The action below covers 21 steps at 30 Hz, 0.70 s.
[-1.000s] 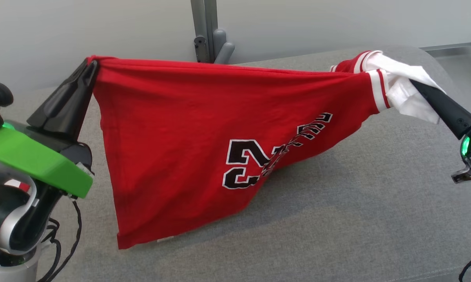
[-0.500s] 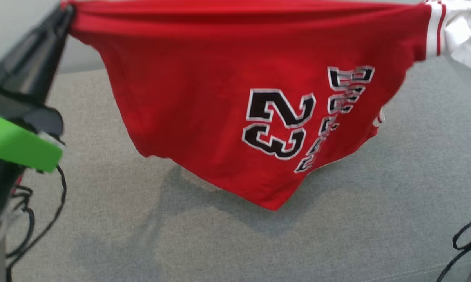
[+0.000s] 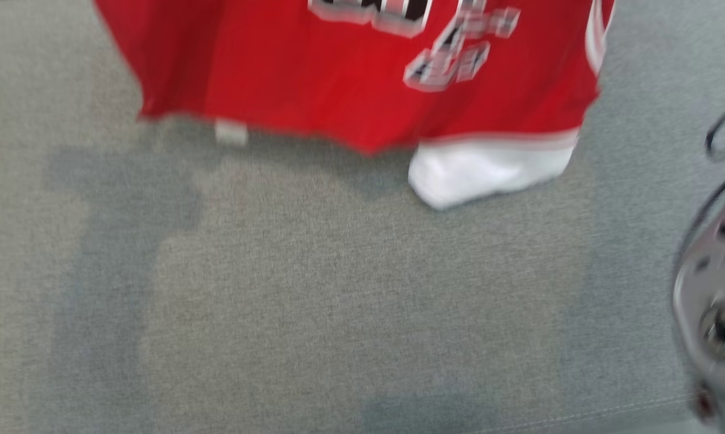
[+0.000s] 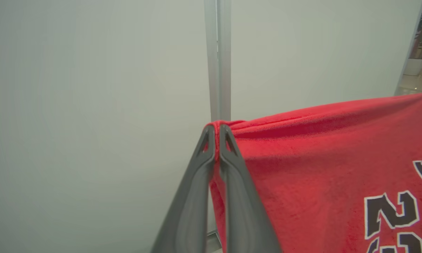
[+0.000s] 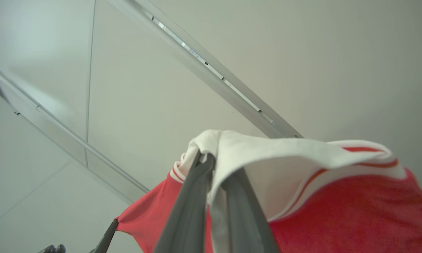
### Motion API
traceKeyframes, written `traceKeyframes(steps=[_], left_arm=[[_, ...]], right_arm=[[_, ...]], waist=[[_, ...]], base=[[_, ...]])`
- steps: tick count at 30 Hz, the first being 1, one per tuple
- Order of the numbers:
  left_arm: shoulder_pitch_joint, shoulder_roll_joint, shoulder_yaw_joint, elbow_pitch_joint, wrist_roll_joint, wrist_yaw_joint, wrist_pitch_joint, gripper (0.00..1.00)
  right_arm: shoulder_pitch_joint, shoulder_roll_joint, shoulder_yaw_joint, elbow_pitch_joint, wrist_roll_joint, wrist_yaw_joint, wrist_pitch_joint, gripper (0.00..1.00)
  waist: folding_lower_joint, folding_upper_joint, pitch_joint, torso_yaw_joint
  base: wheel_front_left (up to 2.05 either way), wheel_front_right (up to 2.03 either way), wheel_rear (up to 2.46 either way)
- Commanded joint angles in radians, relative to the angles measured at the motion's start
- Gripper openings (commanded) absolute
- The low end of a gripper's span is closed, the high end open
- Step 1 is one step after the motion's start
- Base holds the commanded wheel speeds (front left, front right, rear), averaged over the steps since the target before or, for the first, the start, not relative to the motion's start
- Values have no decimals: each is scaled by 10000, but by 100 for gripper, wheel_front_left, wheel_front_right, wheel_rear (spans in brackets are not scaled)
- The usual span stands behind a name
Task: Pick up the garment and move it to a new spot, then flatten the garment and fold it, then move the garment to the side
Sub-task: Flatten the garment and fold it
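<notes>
The left gripper (image 4: 217, 130) nips a corner of the red numbered cloth jersey (image 4: 320, 154) mid-frame; right gripper (image 5: 214, 168) clamps its white sleeve (image 5: 267, 151), hem hanging over grey upholstery (image 3: 338, 289).

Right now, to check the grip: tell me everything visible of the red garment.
The garment is a red jersey with black, white-edged lettering and white striped trim. It hangs stretched between the left gripper, shut on a red edge, and the right gripper, shut on white fabric. Its hem hangs over the grey surface; contact is too blurred to tell.

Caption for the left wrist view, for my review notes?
Left gripper shut on an edge of the red jersey, before a pale wall.
</notes>
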Motion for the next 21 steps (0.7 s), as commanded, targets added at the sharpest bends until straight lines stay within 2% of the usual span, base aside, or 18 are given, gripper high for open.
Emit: traceKeyframes(steps=[1, 2, 4, 5, 6, 9, 14, 18, 21], left_arm=[[-765, -29, -32, 680, 224, -61, -298, 0], [-1325, -105, -87, 1264, 335, -92, -452, 0], [-3304, -206, -343, 3345, 1083, -178, -1767, 0], [-3723, -266, -358, 3812, 1212, -176, -2175, 0], [-4698, -482, -417, 5081, 1401, -253, -3328, 0], [-5020, -662, -624, 6037, 1301, -334, -4297, 0], [-3976, -556, -1608, 6823, 658, -396, -5296, 0], [-2604, 32, -2564, 6717, -240, -392, -5673, 0], [-1585, 373, -3115, 6479, -939, -378, -5789, 0]], right_arm=[[-1233, -59, -87, 969, -376, 3, -602, 0], [-2104, -47, -80, 1799, -766, 3, -1081, 0], [-5216, -79, 218, 4807, -1758, 0, -3317, 0], [-5859, -77, 395, 5430, -1829, 0, -3819, 0], [-7293, -84, 834, 7202, -1795, -1, -4996, 0], [-7846, -71, 1464, 8308, -1425, -1, -5452, 0], [-6576, -67, 2272, 8466, -833, 3, -5689, 0], [-4640, -53, 2451, 7536, -353, 5, -5287, 0], [-2890, -161, 2322, 6362, -82, 3, -4871, 0]], waist=[[0, 0, 1879, 353], [0, 0, 2204, 392], [0, 0, 3145, 565], [0, 0, 3321, 592], [0, 0, 3680, 624], [0, 0, 3856, 643], [0, 0, 3505, 555], [0, 0, 2893, 438], [0, 0, 2340, 402]], base=[[0, 0, 0], [0, 0, 0], [0, 0, 0], [0, 0, 0], [0, 0, 0], [0, 0, 0], [0, 0, 0], [0, 0, 0], [0, 0, 0]])
